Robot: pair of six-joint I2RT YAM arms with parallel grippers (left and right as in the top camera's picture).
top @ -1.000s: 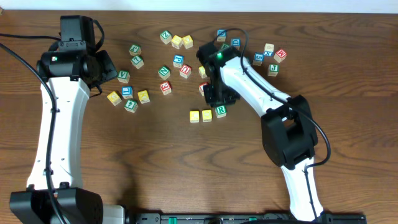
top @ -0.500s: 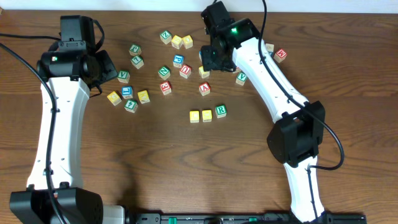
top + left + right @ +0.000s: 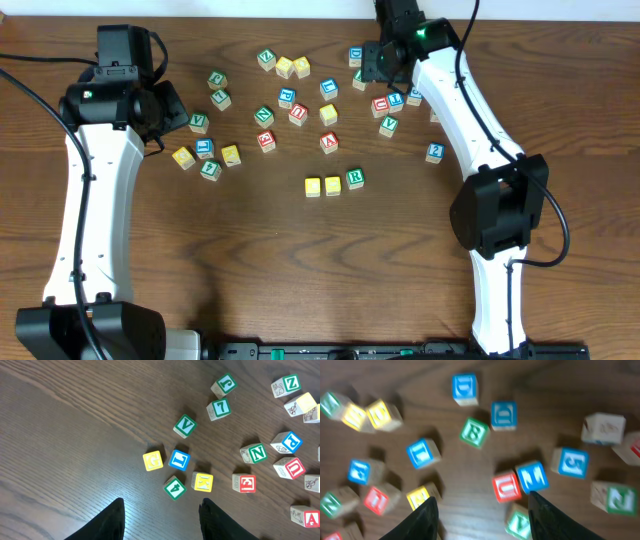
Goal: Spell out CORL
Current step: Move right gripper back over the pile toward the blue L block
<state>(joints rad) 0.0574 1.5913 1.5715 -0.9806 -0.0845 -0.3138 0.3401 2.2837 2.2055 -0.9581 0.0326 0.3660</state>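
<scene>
Row of three wooden letter blocks [image 3: 333, 185] ending in green R block [image 3: 355, 179], set well away from right pincer [image 3: 481, 497], spread empty above loose blocks [image 3: 506, 487], likely only L left.

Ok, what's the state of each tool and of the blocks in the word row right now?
Left tool: open, empty.
Right tool: open, empty, over loose wooden blocks.
Green wooden R block: letter up, at the row's end.
Two yellow wooden blocks: in the row beside it, letters unreadable.
</scene>
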